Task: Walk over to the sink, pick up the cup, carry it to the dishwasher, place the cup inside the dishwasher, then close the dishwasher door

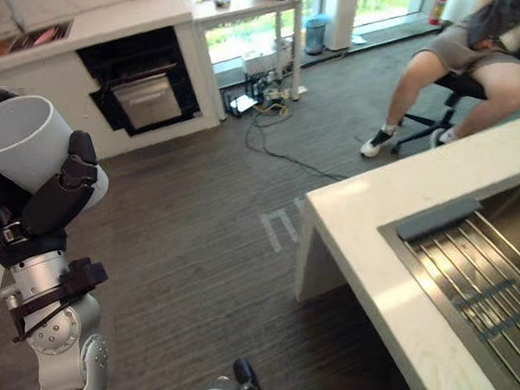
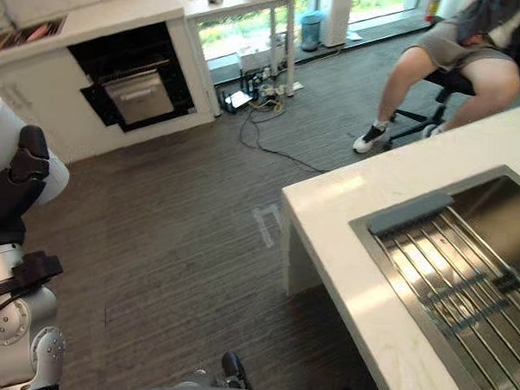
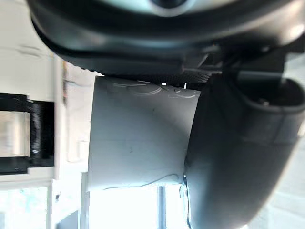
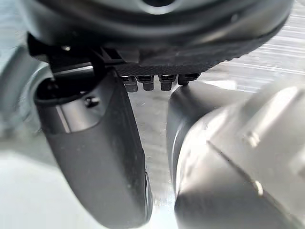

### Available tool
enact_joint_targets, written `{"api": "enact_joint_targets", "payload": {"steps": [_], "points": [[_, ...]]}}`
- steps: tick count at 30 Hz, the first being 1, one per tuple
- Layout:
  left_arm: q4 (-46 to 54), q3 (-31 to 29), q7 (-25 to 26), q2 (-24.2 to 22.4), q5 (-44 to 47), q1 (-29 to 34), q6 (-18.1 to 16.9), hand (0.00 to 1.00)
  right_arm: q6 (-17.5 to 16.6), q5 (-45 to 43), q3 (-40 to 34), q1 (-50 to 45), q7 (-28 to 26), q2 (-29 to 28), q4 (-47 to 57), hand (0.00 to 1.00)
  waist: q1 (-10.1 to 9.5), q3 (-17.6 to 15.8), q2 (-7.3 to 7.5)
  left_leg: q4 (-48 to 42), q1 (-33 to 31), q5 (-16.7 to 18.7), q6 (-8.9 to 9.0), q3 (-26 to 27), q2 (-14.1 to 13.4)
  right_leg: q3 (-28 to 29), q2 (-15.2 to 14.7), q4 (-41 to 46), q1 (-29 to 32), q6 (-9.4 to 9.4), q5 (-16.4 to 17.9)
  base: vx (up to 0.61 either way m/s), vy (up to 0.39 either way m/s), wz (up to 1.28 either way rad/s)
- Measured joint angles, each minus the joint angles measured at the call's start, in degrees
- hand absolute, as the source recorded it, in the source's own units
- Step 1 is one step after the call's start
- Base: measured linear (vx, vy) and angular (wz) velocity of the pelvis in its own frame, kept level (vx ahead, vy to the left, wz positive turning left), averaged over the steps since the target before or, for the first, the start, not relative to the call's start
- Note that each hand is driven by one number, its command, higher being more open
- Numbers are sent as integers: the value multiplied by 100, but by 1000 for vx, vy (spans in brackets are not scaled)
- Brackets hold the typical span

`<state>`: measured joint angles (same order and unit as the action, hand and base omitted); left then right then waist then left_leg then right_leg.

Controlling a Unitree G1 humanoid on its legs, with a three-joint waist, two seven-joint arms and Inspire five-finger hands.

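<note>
Your left hand (image 1: 57, 195) appears at the left of the head views, raised above the grey carpet floor (image 1: 197, 244). Its dark fingers and thumb are curled round the pale cup (image 1: 25, 141). The cup is held off the floor, mouth uppermost and tilted slightly. In the left wrist view you see the cup's smooth wall pressed between the palm and the thumb.

The sink (image 1: 490, 265), with its ribbed steel insert, is set into the white bench (image 1: 371, 217) at your right, well apart from the cup. The dishwasher (image 1: 142, 93) stands in the white cabinets at the far wall, its dark cavity open, also well apart from the cup.

Your right hand (image 4: 100, 152) shows in its own wrist view; it is open.

A person (image 1: 460, 53) sits on a chair beyond the bench, and cables (image 1: 276, 127) trail across the floor near a small table.
</note>
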<state>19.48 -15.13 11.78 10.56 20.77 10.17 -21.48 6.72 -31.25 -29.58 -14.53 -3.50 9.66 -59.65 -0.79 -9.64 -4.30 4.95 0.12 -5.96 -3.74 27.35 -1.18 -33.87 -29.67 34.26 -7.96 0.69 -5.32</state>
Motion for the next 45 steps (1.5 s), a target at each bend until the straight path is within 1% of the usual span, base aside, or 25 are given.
{"api": "enact_joint_targets", "payload": {"steps": [1,2,3,4,5,7,10,12,13,14,15,16,17,18,20,21,24,27,28,32,36,41,43,44,45], "points": [[-80,163,-8,-11,7,-12,1,0,-5,4,3,11,-20,-75,60,100,32,-22,29,7,-47,10,-13,-283,20,476,283,105,143,-170,497,88,5,216],[-291,468,-24,-12,71,-54,20,0,-69,37,54,6,-62,-225,136,100,67,-45,107,11,-114,15,-23,-808,112,1286,851,95,385,-289,1132,94,-38,222],[-459,798,-73,-9,223,-62,114,0,-176,169,175,20,-76,-324,140,100,92,-52,222,22,-127,23,-36,-1204,235,1852,1279,-95,542,-477,1489,110,-36,220],[-501,955,-78,-10,311,-62,206,0,-245,225,252,29,-67,-345,137,100,92,-47,253,23,-131,32,-48,-1350,292,1993,1431,-226,622,-580,1611,148,-30,202],[-567,1229,-95,-7,390,-61,353,0,-352,355,384,95,-35,-336,138,100,85,-36,282,22,-127,51,-76,-1561,375,2140,1602,-456,851,-781,1767,178,-25,157],[-580,1505,-225,42,531,-93,576,0,-390,470,554,369,21,-312,105,100,76,-22,283,16,-83,115,-164,-1760,405,2496,1818,-968,1270,-902,1828,222,-41,146],[-612,1842,-437,165,1215,-301,939,0,-271,467,675,633,-3,-338,6,100,93,-16,270,-30,77,210,-187,-2222,299,3223,2153,-1745,1609,-926,1772,214,-96,98],[-763,2066,-477,153,1657,-471,1160,0,-184,467,707,677,-29,-373,-66,100,98,-12,237,-209,186,421,-57,-2370,43,3499,2421,-2057,1720,-908,1540,292,-196,80],[-950,2205,-580,79,1851,-573,1345,0,-101,470,762,636,-75,-428,-68,100,124,2,253,-540,259,747,115,-2471,-192,3595,2616,-2251,1774,-906,1212,296,-237,56],[-1012,2273,-601,62,1884,-586,1386,0,-81,470,777,603,-94,-452,-57,100,148,26,270,-713,261,855,196,-2537,-246,3634,2665,-2356,1784,-873,1053,399,-317,48],[-1073,2372,-655,48,1925,-614,1482,0,-61,480,807,518,-131,-491,-32,100,174,91,351,-942,245,1016,297,-2614,-269,3723,2671,-2537,1762,-829,770,355,-305,52],[-1083,2530,-768,95,2062,-677,1651,0,-44,581,875,361,-182,-580,2,100,208,255,633,-1162,217,1266,434,-2653,-153,3886,2491,-2550,1707,-699,-41,368,-326,73],[-1098,2670,-870,141,2110,-695,1743,0,85,597,915,220,-251,-643,-64,100,256,418,812,-1247,237,1522,530,-2410,-178,3936,2345,-2432,1586,-783,105,388,-386,82],[-1096,2764,-993,-58,2113,-696,1826,0,246,418,638,194,-296,-722,-182,100,343,466,670,-1429,286,1613,693,-1740,-588,3818,2441,-2487,1399,-699,403,367,-384,57],[-1099,2906,-1099,-408,2102,-812,1984,0,396,151,510,91,-426,-594,-183,100,424,516,354,-1454,274,1509,915,-1519,-774,3673,2521,-2482,1352,-623,505,328,-298,31],[-1099,3003,-1190,-465,2102,-927,2077,0,447,24,491,35,-354,-573,-176,100,480,565,278,-1356,373,1435,959,-1458,-767,3597,2506,-2458,1253,-601,622,204,-117,26],[-1097,3032,-1392,-386,2104,-1185,2081,0,465,-358,530,-130,-288,-581,-177,100,499,589,257,-1275,566,1411,956,-1420,-729,3475,2460,-2319,1106,-593,915,121,-62,26],[-1140,3020,-1450,-107,2100,-1298,2078,0,437,-566,537,-161,-264,-590,-177,100,609,615,233,-1370,370,1380,941,-1417,-707,3212,2404,-2327,1098,-591,988,-4,-49,38],[-1768,3142,-1676,292,2093,-1795,2001,0,-34,-682,631,-217,-155,-713,-245,100,794,794,412,-223,621,657,823,-1092,-360,3291,2264,-2324,1113,-615,1004,-19,-12,22],[-1860,3142,-1706,297,2093,-1787,1944,0,-34,-682,629,-216,-155,-716,-244,100,795,784,414,-257,625,656,821,-1099,-367,3287,2263,-2325,1112,-609,1007,0,0,0],[-2727,3064,-1710,136,2097,-1533,1800,0,-33,-687,580,-254,-274,-747,-245,100,798,758,408,-338,617,665,820,-1186,-383,3169,2252,-2397,1028,-601,1000,0,-3,10],[-3926,2457,-1430,-250,2096,-697,1780,0,-3,-690,511,-334,-620,-798,-243,100,726,543,379,-839,487,938,817,-1305,-511,2859,2186,-2444,823,-543,1051,-12,-21,13],[-4375,2130,-1168,-299,2094,-553,1787,0,26,-792,451,-266,-875,-774,-262,100,653,352,507,-1435,317,1260,789,-1154,-432,2556,1843,-1655,1116,-611,1388,-43,33,0],[-4450,2083,-1107,-318,2094,-553,1790,0,28,-792,451,-217,-884,-768,-297,100,667,316,571,-1671,218,1376,745,-946,-448,2528,1778,-1537,1153,-587,1489,-32,82,41],[-4451,2084,-1014,-364,2092,-556,1807,0,49,-792,453,-178,-884,-664,-377,100,688,317,559,-2160,87,1607,468,-563,-452,2374,1609,-1451,1069,-635,1595,8,110,78]]}}
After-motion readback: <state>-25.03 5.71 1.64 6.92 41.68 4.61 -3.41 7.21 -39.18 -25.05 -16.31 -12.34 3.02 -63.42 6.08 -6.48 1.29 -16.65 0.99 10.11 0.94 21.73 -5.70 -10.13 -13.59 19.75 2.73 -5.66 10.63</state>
